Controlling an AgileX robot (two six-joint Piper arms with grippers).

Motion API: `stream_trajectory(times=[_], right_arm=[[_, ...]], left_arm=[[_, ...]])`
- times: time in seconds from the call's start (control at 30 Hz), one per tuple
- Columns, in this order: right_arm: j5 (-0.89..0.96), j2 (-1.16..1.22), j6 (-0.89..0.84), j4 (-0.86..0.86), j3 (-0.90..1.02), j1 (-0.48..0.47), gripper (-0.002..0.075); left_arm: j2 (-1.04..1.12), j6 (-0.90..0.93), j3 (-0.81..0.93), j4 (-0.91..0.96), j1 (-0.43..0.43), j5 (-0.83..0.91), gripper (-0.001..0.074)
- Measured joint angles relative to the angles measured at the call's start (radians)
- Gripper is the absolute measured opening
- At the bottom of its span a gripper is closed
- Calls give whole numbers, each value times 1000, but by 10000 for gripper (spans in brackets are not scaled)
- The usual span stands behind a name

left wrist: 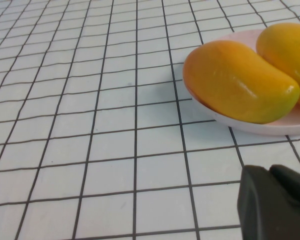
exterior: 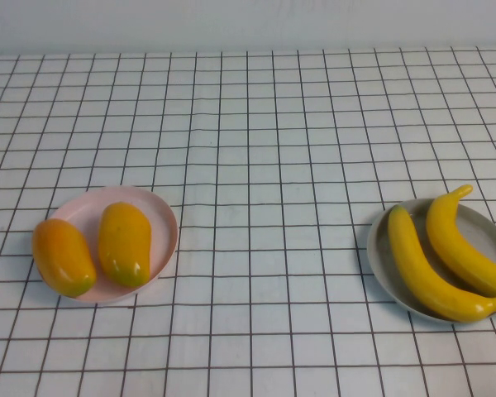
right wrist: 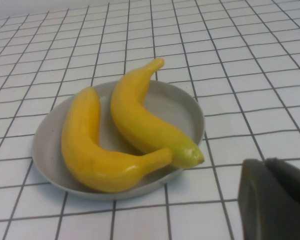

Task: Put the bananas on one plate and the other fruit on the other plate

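Two bananas (exterior: 426, 269) (exterior: 461, 244) lie side by side on the grey plate (exterior: 379, 256) at the right. Two mango-like fruits (exterior: 62, 256) (exterior: 124, 244) rest on the pink plate (exterior: 161, 217) at the left, the left one overhanging its rim. Neither arm shows in the high view. In the left wrist view my left gripper (left wrist: 269, 169) is shut and empty, low over the cloth, apart from the pink plate (left wrist: 250, 125) and the fruit (left wrist: 237, 82). In the right wrist view my right gripper (right wrist: 265, 161) is shut and empty beside the grey plate (right wrist: 185, 107) with the bananas (right wrist: 97, 150).
A white cloth with a black grid (exterior: 264, 165) covers the whole table. A pale wall (exterior: 248, 25) runs along the far edge.
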Motion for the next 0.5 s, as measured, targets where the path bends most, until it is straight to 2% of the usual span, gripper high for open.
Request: stream_trajectory(times=[0.5], right_arm=[[4,0,0,2,1,11,-15]], left_arm=[[0,0,0,0,0,0,-4]])
